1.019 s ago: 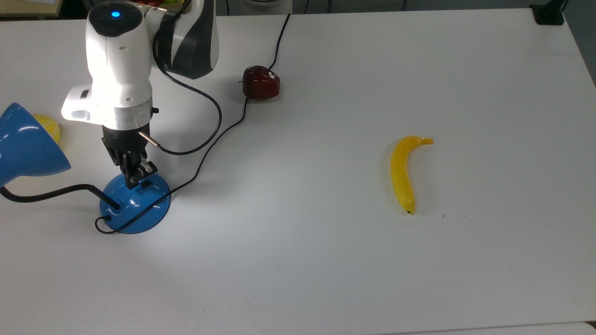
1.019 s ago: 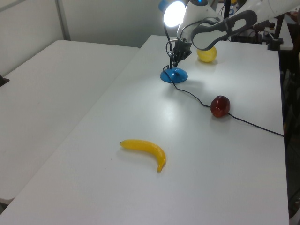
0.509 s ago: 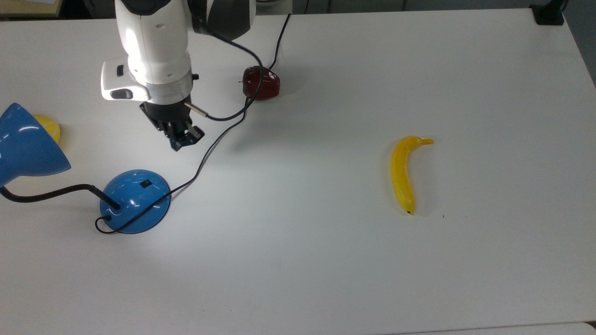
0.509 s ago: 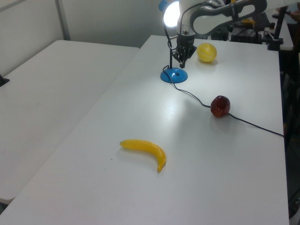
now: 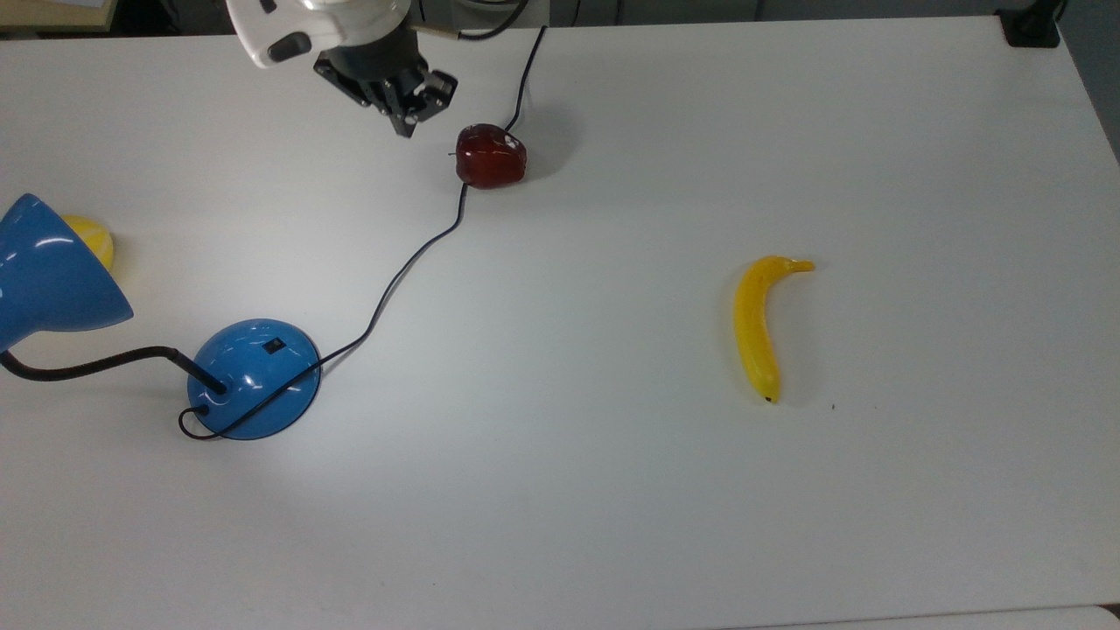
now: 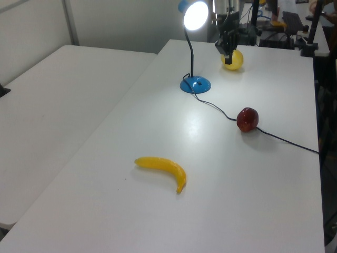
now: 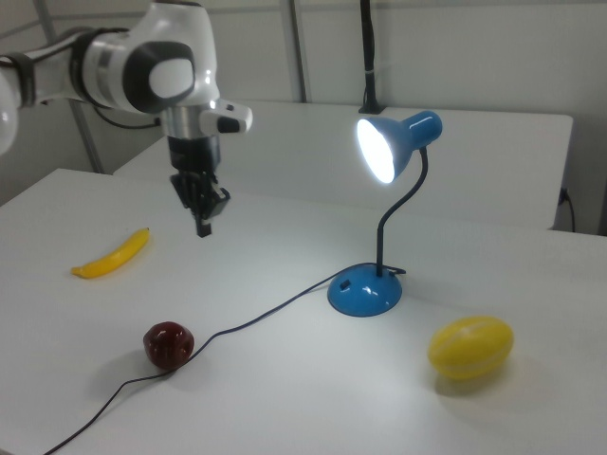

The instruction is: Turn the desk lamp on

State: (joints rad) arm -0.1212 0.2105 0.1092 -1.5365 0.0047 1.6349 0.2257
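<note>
Risen off the lamp (image 7: 379, 227) base and swung away toward the apple (image 5: 490, 156) since a second ago. Claw (image 5: 408, 105) empty, fingers close together. Lamp lit, shade glowing, base at the top view's lower left. Task seemingly done; best to withdraw high, clear of the cord (image 5: 411, 262).

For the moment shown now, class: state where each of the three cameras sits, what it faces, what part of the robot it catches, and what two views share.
Top view: above the table, looking down; the desk lamp sits at the top view's left; the pincer hangs near the apple.
Left view: raised beyond the banana, facing the lit lamp; the pincer hangs before the yellow fruit.
Right view: raised at the lamp's side, showing the arm.
Left and right views both show the glowing shade.
</note>
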